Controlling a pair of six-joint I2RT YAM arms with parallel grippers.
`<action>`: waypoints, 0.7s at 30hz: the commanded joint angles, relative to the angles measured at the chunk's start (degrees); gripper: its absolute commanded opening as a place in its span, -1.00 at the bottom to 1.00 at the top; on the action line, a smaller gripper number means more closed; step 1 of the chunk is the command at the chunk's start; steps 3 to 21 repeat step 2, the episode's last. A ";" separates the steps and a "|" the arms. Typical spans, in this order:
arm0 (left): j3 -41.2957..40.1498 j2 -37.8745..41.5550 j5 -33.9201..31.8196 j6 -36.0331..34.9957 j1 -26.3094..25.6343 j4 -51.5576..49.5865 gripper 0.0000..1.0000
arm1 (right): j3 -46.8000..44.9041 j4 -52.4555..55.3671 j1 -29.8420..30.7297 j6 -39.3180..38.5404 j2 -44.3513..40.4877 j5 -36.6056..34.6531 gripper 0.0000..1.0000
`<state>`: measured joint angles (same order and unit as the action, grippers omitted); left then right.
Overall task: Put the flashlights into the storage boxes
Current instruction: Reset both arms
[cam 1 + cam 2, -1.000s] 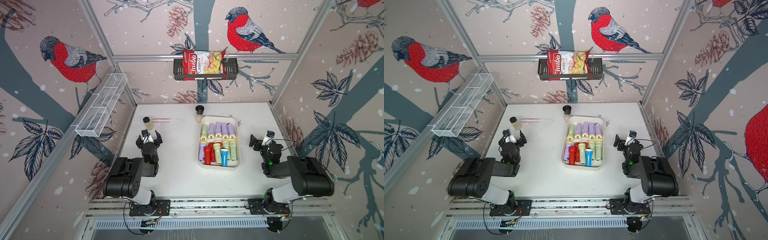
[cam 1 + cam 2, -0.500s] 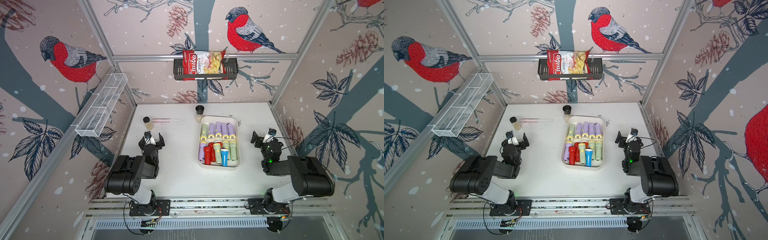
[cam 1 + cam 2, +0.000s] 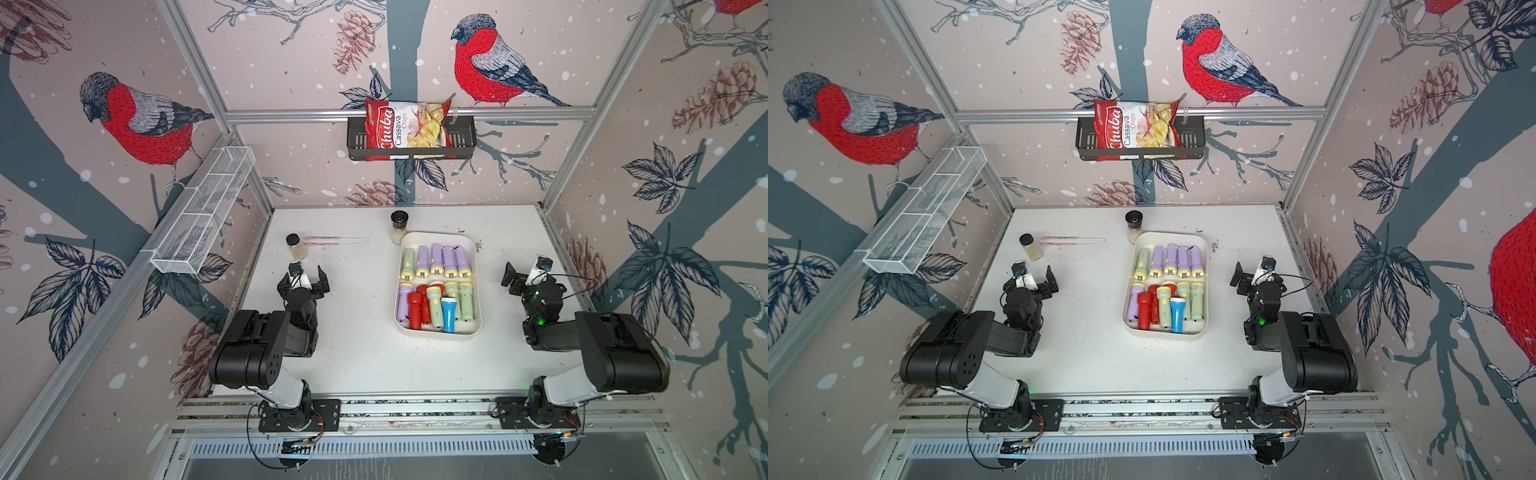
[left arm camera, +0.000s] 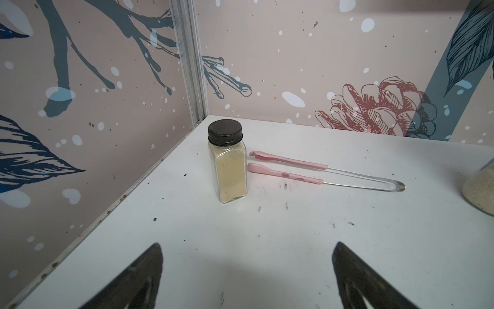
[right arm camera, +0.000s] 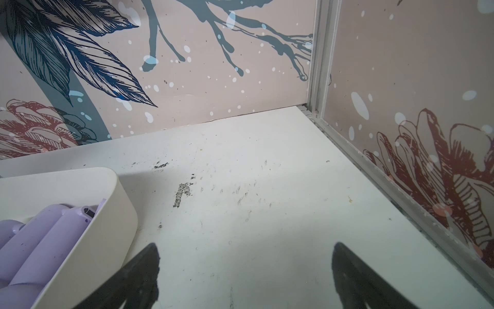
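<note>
Lilac, pale-green, red and blue flashlights lie in two rows inside the cream tray on the white worktop. To either side, well apart, sit the left end effector and the right end effector — both wide open, holding nothing. Beyond the left one, a spice jar stands beside pink tongs.

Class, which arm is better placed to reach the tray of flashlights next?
Right. The right gripper, open, sits close beside the tray; the left gripper, also open, is farther off, facing a jar.
</note>
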<state>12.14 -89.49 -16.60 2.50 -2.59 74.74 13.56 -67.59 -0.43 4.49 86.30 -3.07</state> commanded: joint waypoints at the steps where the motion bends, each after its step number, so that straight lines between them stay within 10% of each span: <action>1: -0.26 0.12 0.34 -0.70 0.03 3.11 0.94 | 0.15 -0.50 -0.02 -0.18 -0.24 -0.69 0.99; 21: -0.33 0.09 0.21 -0.91 -0.13 3.18 0.94 | 0.15 -0.52 -0.10 -0.18 -0.17 -0.55 0.99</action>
